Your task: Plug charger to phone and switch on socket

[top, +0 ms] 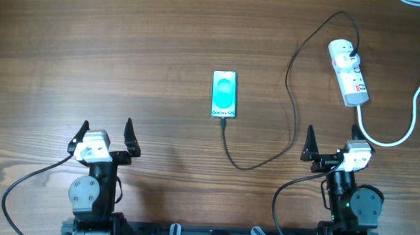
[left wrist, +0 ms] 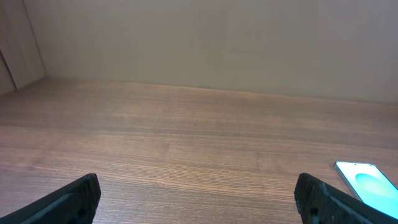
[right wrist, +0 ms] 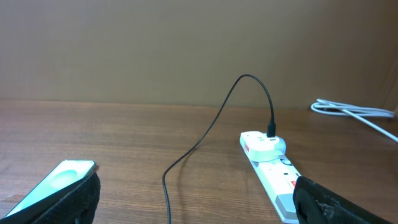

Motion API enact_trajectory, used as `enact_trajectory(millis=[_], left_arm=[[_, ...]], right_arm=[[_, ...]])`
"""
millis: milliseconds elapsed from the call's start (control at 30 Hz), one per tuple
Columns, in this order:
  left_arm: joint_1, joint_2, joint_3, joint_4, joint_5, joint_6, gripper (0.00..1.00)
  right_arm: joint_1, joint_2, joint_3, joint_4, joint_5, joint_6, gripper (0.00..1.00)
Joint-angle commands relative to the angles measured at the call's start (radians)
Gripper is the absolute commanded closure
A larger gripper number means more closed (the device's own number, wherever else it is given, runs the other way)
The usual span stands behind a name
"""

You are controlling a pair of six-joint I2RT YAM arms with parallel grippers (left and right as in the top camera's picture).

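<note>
The phone [top: 224,94] lies screen up at the table's middle, cyan screen lit; it also shows in the left wrist view [left wrist: 367,183] and the right wrist view [right wrist: 53,182]. The charger's black cable [top: 291,107] runs from the phone's near edge, where its tip sits, in a loop up to its white plug head [top: 341,48] seated in the far end of the socket [top: 349,74]. The plug head [right wrist: 264,144] and socket [right wrist: 280,182] show in the right wrist view. My left gripper [top: 105,137] and right gripper [top: 331,142] are open and empty, near the front edge.
The socket's thick white cord [top: 404,120] loops right of the strip and runs off the far right corner. A wall stands behind the table [left wrist: 199,124].
</note>
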Motion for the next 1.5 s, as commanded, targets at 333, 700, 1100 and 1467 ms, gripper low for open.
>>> enact_trajectory(millis=[333, 700, 1100, 1467], left_arm=[[0.000, -0.010, -0.006, 0.000, 0.012, 0.016, 0.00], [0.000, -0.010, -0.006, 0.000, 0.012, 0.016, 0.00], [0.000, -0.010, -0.006, 0.000, 0.012, 0.016, 0.00], [0.000, -0.010, -0.006, 0.000, 0.012, 0.016, 0.00]], right_arm=[[-0.003, -0.012, -0.001, 0.001, 0.010, 0.013, 0.00], [-0.003, -0.012, -0.001, 0.001, 0.010, 0.013, 0.00], [0.037, -0.012, -0.001, 0.001, 0.013, 0.010, 0.00], [0.037, -0.012, -0.001, 0.000, 0.021, -0.039, 0.00]])
